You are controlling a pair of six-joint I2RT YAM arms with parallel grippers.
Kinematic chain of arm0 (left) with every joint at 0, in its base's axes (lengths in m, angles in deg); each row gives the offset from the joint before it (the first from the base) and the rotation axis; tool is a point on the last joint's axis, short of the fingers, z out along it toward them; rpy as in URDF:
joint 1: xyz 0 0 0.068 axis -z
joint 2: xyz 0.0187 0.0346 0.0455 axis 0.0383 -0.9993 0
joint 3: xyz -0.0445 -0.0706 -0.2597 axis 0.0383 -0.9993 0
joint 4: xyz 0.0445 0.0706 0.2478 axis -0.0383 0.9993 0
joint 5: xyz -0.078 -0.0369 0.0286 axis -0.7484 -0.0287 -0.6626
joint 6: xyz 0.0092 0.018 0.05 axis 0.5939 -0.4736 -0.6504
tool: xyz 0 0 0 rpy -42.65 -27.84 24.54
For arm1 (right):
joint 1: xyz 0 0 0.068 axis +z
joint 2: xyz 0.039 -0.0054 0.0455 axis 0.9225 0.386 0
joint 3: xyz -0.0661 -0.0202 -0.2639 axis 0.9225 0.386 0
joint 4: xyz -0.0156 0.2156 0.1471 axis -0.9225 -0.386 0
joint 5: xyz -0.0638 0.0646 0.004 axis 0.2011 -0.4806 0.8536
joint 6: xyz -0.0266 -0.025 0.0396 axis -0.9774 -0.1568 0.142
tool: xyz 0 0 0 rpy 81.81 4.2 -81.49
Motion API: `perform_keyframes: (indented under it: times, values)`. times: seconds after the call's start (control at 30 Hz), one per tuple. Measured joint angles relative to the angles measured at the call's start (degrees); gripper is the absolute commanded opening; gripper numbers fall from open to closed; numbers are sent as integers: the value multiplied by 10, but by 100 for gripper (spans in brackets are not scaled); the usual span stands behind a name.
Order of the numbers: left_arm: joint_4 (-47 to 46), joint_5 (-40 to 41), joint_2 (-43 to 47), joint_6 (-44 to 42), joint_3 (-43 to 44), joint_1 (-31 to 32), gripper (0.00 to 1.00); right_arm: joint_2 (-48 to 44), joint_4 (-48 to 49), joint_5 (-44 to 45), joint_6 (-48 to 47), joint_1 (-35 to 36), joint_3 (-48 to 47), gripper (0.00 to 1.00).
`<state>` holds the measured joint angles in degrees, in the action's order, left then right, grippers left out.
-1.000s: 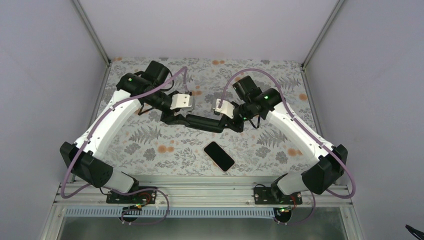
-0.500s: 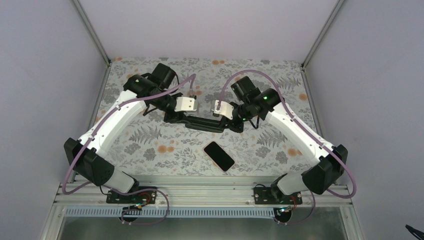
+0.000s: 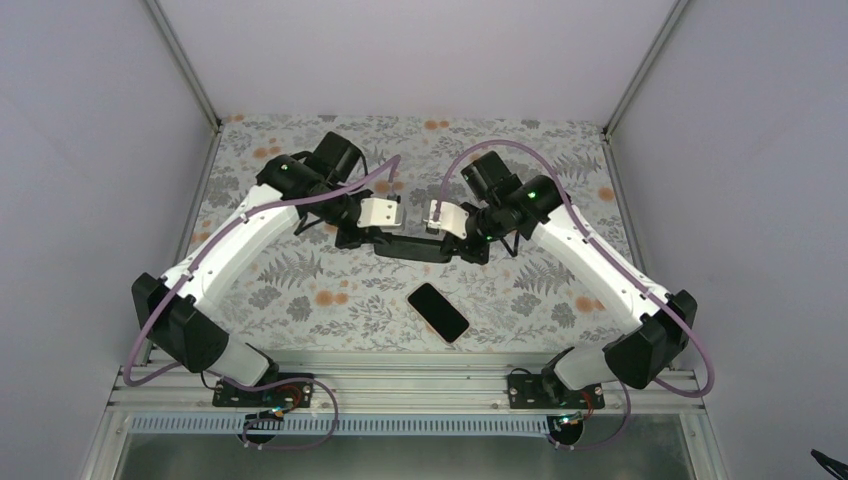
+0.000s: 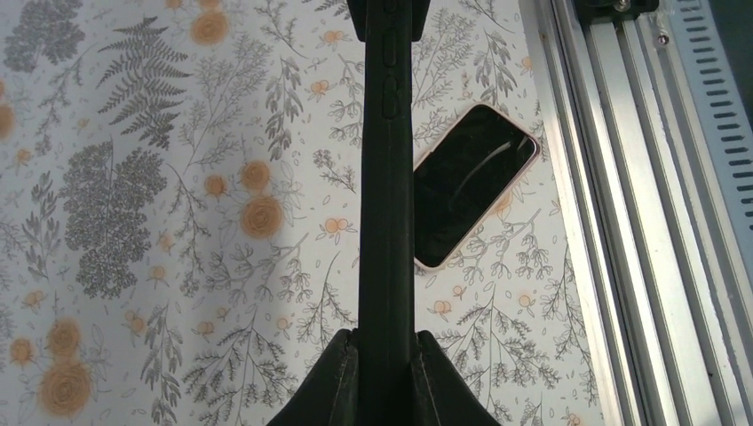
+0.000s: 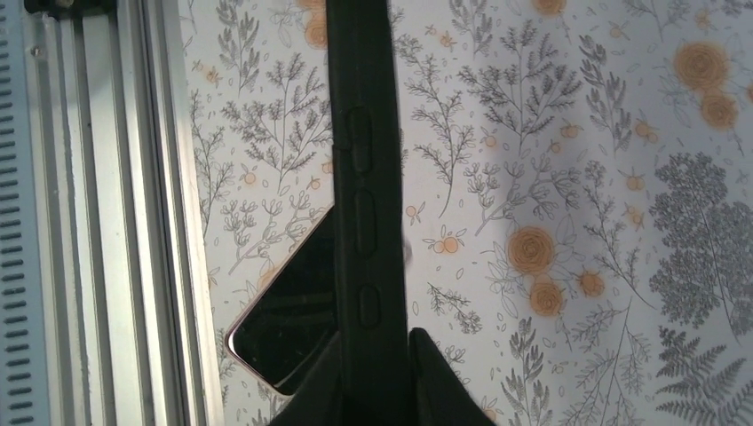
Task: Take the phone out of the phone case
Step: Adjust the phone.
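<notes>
Left gripper (image 3: 383, 236): clamped on one end of the black phone case (image 3: 414, 245). Right gripper (image 3: 452, 240): clamped on the opposite end. The case is held between the two above the floral table (image 3: 300, 290), and its buttoned side edge is shown in both wrist views. The phone (image 3: 438, 311) is seen out of the case, laid flat, dark face up, on the table near the metal rail (image 3: 400, 362).
</notes>
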<state>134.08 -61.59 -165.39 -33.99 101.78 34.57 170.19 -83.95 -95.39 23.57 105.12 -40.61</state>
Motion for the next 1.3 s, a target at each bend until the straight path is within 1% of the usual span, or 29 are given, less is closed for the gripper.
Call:
perform_keyframes:
  times: [0.03,0.07,0.1,0.13,0.17,0.2,0.3,0.4,0.5,0.57,0.7,0.83,1.0,1.03,1.13,1.3]
  values:
    - [-2,-1,1,3,0,0,2,0,-1,3,1,0,-3,44]
    - [-3,-4,2,6,0,-2,2,0,0,3,6,0,-8,65]
    - [-2,-7,3,9,1,-8,2,0,4,3,13,-1,-13,80]
    - [0,-16,3,14,1,-13,2,-1,12,3,16,-5,-22,90]
    - [2,-32,2,20,2,-24,3,-3,20,1,20,-9,-31,98]
    - [4,-54,2,27,5,-40,2,-7,29,-6,24,-16,-40,100]
    - [2,-117,1,55,23,-95,2,-21,48,-29,33,-50,-62,99]
    - [-33,-184,3,105,28,-146,2,-23,59,-71,54,-89,-91,99]
    - [-106,-238,14,178,8,-178,2,-22,80,-121,90,-122,-119,99]
    - [-175,-271,31,244,-20,-191,2,-22,103,-155,121,-139,-128,99]
    - [-307,-314,61,383,-65,-197,2,-23,161,-236,193,-164,-128,99]
    - [-437,-342,81,518,-99,-197,2,-33,245,-321,280,-185,-103,99]
    - [-612,-352,110,699,-158,-198,2,-45,406,-418,431,-220,-32,99]
    - [-635,-353,115,727,-169,-197,2,-45,440,-430,462,-223,-18,99]
    - [-717,-346,130,817,-205,-197,2,-44,513,-446,537,-226,12,99]
    - [-838,-324,142,942,-247,-197,2,-42,592,-447,618,-225,27,99]
